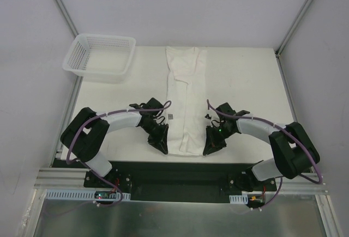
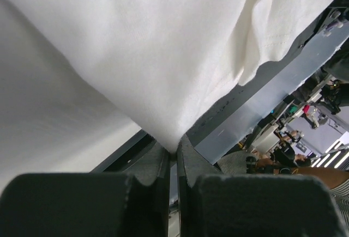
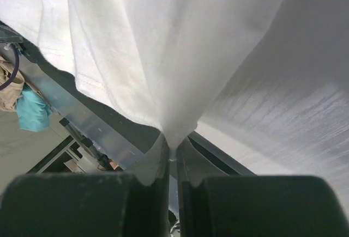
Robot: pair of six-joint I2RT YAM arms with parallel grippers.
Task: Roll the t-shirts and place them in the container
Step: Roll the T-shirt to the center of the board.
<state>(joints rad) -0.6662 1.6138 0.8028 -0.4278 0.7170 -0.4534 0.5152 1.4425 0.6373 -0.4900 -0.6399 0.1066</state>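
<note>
The t-shirt [image 1: 185, 98] lies on the table [image 1: 117, 103] as a long narrow strip, folded lengthwise, and it runs from the far edge toward the arms, so the folding part looks done, but no roll is visible yet. The left gripper [image 1: 163, 147] is closed on the near left corner of the strip, and the right gripper [image 1: 209, 149] is closed on the near right corner. In both wrist views a small peak of white cloth is pinched tight between the jaws and lifted a little. I judge the rolling is only at its start: the near end must be turned over and rolled along the strip. The white mesh basket [image 1: 103, 74] stands at the far left corner, apart from the shirt, and nothing shows inside it
</note>
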